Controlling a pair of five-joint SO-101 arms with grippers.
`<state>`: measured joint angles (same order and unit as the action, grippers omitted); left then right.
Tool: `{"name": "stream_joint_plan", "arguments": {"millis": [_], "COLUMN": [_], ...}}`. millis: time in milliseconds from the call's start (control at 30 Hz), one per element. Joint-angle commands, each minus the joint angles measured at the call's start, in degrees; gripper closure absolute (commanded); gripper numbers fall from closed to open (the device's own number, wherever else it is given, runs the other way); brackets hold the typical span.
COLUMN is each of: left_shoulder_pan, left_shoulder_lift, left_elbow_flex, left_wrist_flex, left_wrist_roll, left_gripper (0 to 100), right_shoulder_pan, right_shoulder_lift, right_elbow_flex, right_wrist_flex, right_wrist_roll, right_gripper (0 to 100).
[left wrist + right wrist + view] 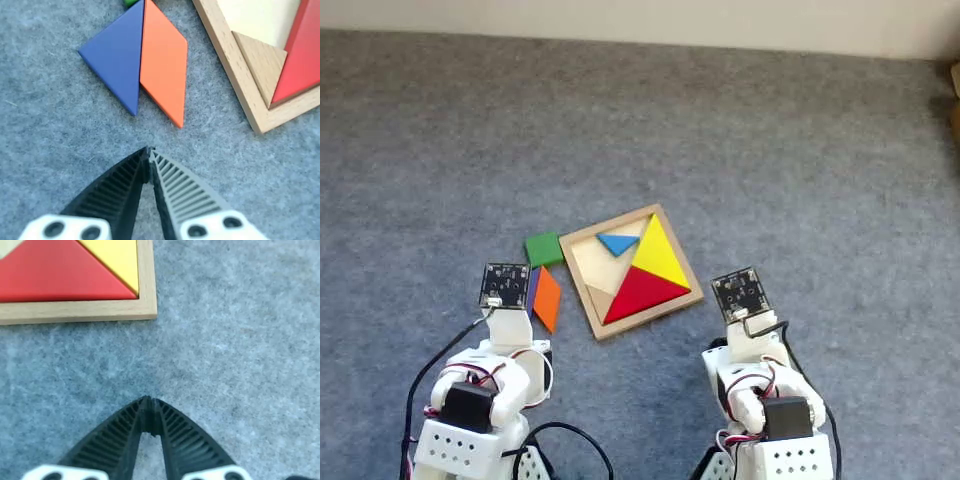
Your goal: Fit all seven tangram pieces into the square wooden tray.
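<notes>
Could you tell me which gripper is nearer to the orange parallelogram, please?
Left. The left gripper is close by the orange parallelogram; the right gripper is on the far side of the wooden tray.

No legible text, labels, brands, numbers or signs anywhere.

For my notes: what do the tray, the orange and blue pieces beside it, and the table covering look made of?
Tray: pale unfinished-looking wood, grain visible on its rim. Orange parallelogram and blue triangle: smooth, matte, evenly coloured; painted wood or plastic, no grain shows to settle it. Table covering: grey felt or short carpet, judging by its fuzzy fibres.
</notes>
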<state>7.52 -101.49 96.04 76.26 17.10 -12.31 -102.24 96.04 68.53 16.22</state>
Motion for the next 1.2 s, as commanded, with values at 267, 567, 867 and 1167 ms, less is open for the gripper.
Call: {"name": "stream_joint_plan", "arguments": {"millis": [267,567,867,1167], "left_shoulder_pan": [3.1,-5.6,-14.9,-14.8], "left_shoulder_lift": [-2.5,-2.5,-2.5,-1.3], "left_elbow_flex": [-0.2,-14.1,-22.0,-24.0], "left_wrist_flex": [0.1,0.2,-4.0,-3.6], "left_wrist_roll": [-0.4,-0.4,-10.7,-35.5], "left_gripper": [99,99,99,99], "right_shoulder_pan": [0.4,0.4,0.4,0.4], "right_shoulder_lift": [0.6,0.6,0.6,0.6], "right_elbow_flex": [8.0,8.0,8.0,8.0], "right_wrist_flex": [0.4,0.4,0.4,0.4], "right_wrist_roll": [-0.1,-0.1,-0.1,-0.1], "right_gripper": [99.4,99.4,99.4,99.4]}}
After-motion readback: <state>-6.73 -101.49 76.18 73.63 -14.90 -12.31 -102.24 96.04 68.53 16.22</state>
